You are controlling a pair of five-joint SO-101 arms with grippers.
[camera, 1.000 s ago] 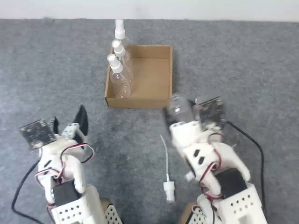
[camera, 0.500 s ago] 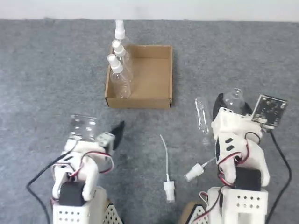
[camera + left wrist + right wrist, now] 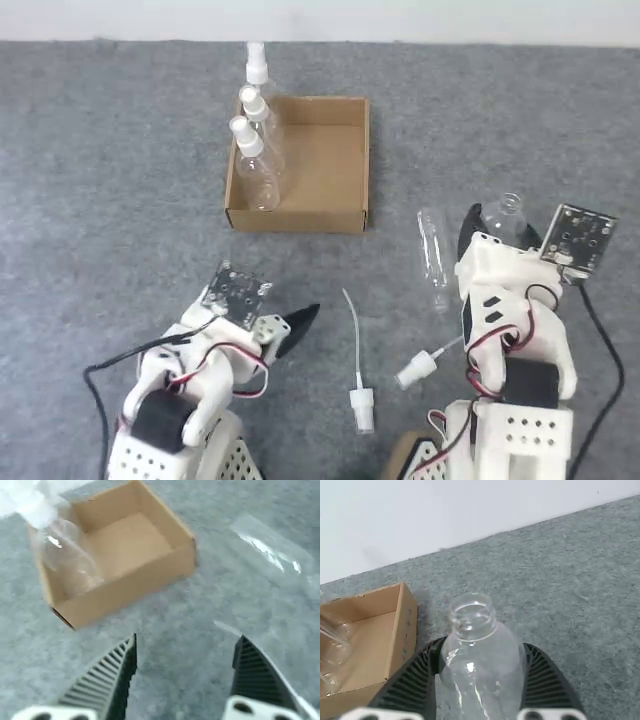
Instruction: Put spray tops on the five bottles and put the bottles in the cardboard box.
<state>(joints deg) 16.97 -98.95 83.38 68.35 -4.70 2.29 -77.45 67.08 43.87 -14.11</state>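
Right hand (image 3: 482, 655) clamped on uncapped bottle (image 3: 472, 625); left hand (image 3: 186, 642) wide open, empty; spray top (image 3: 360, 405) lying between them

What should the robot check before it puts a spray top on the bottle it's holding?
1. Right gripper shut on the bottle: ok.
2. Bottle's neck open, no top on it: ok.
3. Left gripper open and empty: ok.
4. Spray top lying loose near the left gripper: ok.
5. Room in the cardboard box beside the three capped bottles: ok.
6. Grip firm enough for twisting: cannot tell.
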